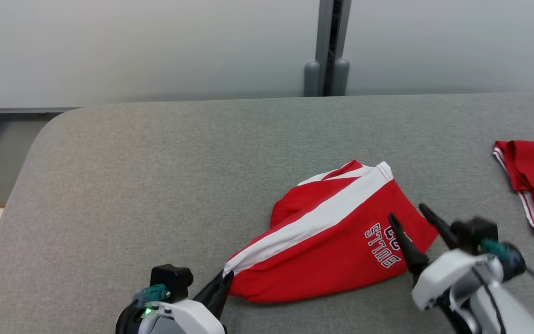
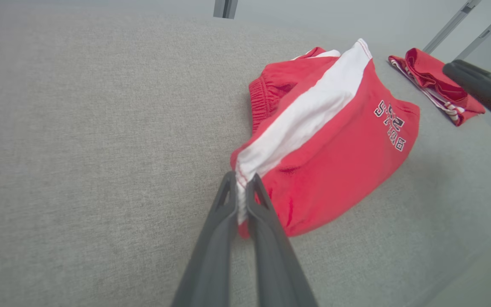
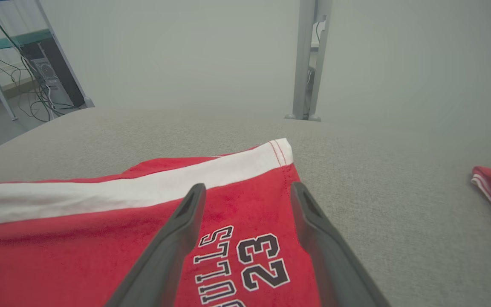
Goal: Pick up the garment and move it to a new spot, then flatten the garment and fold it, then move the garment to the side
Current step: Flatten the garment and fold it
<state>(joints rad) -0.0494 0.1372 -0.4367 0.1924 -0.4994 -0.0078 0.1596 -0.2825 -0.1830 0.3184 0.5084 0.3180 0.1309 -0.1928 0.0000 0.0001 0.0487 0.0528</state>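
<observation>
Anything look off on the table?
Nothing damaged or spilled. The red Bulls shorts lie bunched, not flat; left gripper pinches their white-striped corner, right gripper open above the print. A second red garment sits rumpled near the right edge of the table.

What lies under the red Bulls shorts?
The grey fabric-covered table shows all around the red Bulls shorts, which lie on it. Whatever is directly beneath is covered by the cloth; a gathered red edge peeks out from under the top layer.

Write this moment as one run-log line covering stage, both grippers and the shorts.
stage: pick-up | shorts: crumpled on grey table | left gripper: shut on shorts corner | right gripper: open over printed end
</observation>
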